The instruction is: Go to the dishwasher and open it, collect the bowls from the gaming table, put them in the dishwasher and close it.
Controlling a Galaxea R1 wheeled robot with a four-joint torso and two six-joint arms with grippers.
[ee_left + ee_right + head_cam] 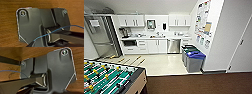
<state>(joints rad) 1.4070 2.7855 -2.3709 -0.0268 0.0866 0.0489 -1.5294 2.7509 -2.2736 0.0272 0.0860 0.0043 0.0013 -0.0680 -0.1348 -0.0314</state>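
The dishwasher [173, 46], with a brushed-steel front, stands shut under the white counter [156, 38] at the far wall of the kitchenette, straight ahead across a pale floor. The bowls are out of view. Both wrist views look down past the robot's dark plates onto brown floor [10, 18] [77, 57], each crossed by a thin blue cable.
A green-field foosball table [109, 80] stands close at the lower left. Two grey bins, one with a blue lid [195, 61] and one with a green lid [189, 50], line the right wall. The yellowish handles of its rods stick out over the pale floor. A white door [241, 50] is at the right.
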